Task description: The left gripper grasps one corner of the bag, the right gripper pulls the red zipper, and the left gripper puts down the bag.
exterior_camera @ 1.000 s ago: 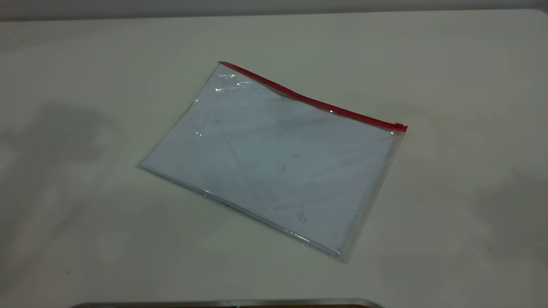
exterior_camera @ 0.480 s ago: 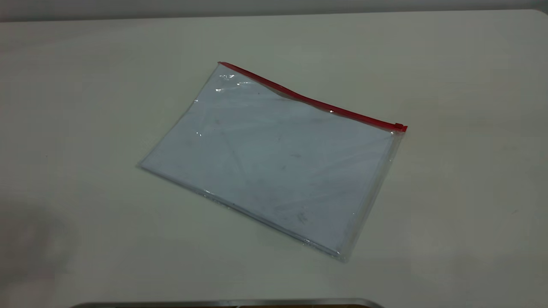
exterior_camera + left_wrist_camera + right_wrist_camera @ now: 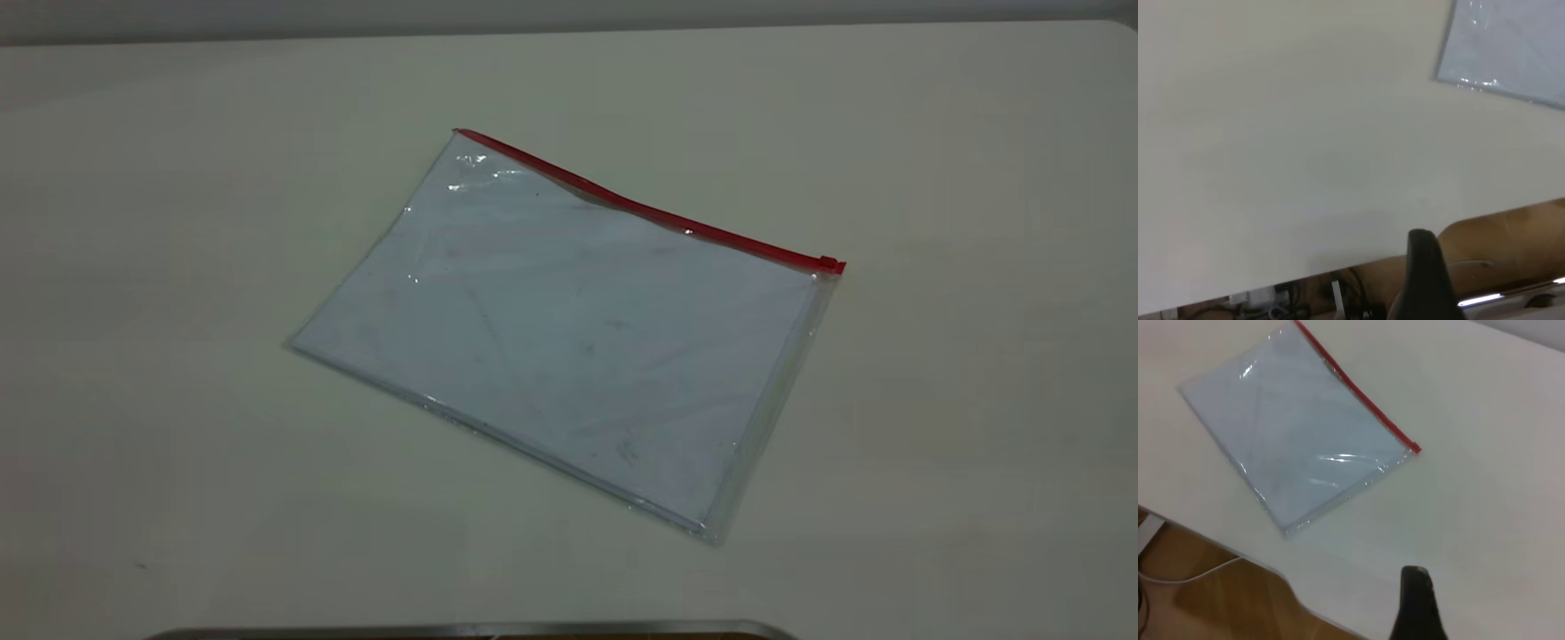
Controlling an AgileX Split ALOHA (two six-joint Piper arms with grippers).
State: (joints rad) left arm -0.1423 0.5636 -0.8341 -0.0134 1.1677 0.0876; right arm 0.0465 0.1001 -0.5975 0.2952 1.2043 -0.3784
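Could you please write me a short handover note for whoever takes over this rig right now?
Left gripper: away from the bag, over the table's near edge, holding nothing.
Right gripper: also off the bag, above bare table, holding nothing.
Only one finger of each shows, so whether either is open is unclear.
The bag lies flat mid-table, white sheets inside. The red zipper runs along its far edge, its slider tab at the right-hand end. The corner at the strip's other end is free.
Done: zipper pulled, bag put down.
Left: nothing but drawing the arms back.
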